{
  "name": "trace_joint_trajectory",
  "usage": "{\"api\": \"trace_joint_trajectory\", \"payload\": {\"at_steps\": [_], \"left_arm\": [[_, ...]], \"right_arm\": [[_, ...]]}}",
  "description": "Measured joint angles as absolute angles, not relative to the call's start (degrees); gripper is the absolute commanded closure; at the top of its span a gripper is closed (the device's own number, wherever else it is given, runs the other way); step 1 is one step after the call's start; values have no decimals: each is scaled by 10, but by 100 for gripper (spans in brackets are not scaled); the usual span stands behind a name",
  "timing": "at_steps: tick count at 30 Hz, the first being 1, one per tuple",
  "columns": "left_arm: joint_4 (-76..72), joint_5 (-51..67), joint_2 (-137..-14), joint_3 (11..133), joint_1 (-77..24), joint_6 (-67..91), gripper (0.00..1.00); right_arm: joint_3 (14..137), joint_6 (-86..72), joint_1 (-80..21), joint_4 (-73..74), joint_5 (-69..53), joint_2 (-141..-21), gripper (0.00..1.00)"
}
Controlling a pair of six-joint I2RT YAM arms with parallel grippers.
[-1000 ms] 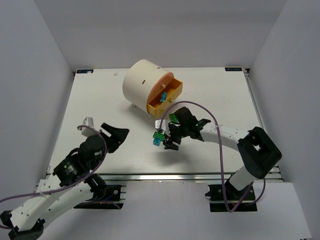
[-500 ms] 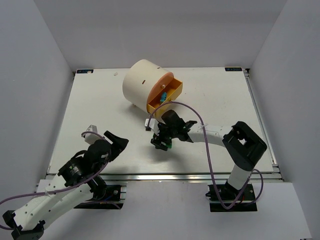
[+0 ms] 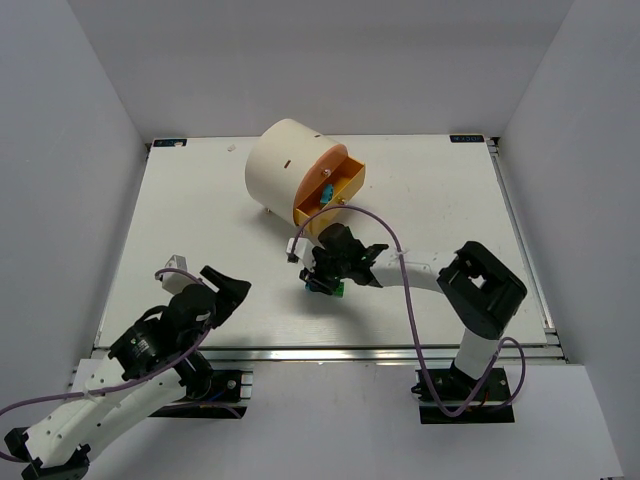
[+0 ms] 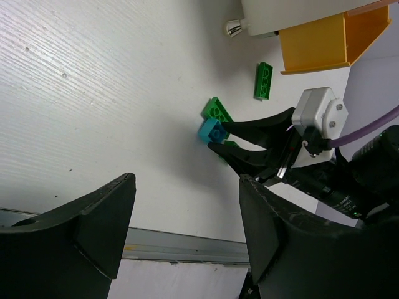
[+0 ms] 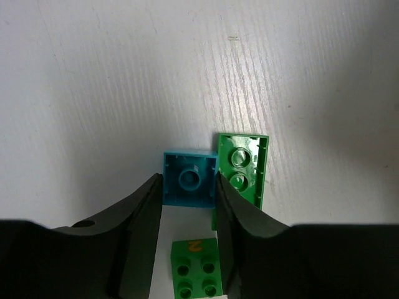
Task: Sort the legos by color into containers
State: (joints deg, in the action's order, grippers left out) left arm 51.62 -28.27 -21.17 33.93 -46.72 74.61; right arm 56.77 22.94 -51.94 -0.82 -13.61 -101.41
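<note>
A cyan-blue brick [image 5: 189, 185] lies stud-side down on the table. My right gripper [image 5: 187, 182] is shut on it, one finger against each side; it also shows in the top view [image 3: 318, 281]. A green plate [image 5: 243, 169] lies upside down against the brick's right side. A green square brick [image 5: 196, 265] marked with an orange 2 lies just to the right in the top view. The cream drum [image 3: 280, 158] stands at the back with its orange drawer [image 3: 334, 190] pulled open, and another cyan-blue brick [image 3: 326, 193] lies inside. My left gripper [image 4: 187, 187] is open and empty at the near left.
In the left wrist view a dark green brick [image 4: 264, 81] lies near the drum's brass foot [image 4: 234, 27], below the orange drawer [image 4: 318, 40]. The table's metal front rail [image 4: 162, 244] runs just beneath my left fingers. White walls close in the table on three sides.
My right gripper moved left and down onto the brick cluster and now grips the cyan-blue brick. My left arm shifted slightly nearer the front edge.
</note>
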Motion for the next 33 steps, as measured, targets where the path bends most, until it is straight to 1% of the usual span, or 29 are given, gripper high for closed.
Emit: {"api": "trace_joint_trajectory", "payload": {"at_steps": [3, 5, 16, 22, 28, 33], "left_arm": [[521, -284, -211, 340, -467, 747, 23], [523, -285, -211, 340, -467, 747, 23], [522, -285, -211, 340, -467, 748, 23], [515, -284, -211, 340, -467, 746, 23], [472, -273, -218, 331, -467, 739, 23], [442, -263, -247, 323, -468, 731, 23]], "right_arm": [[560, 232, -520, -11, -136, -1000, 75], [552, 234, -521, -13, -136, -982, 76], [504, 244, -515, -28, -177, -829, 77], [507, 225, -463, -31, -172, -772, 78], [578, 182, -401, -30, -170, -775, 79], [668, 149, -375, -39, -180, -825, 79]]}}
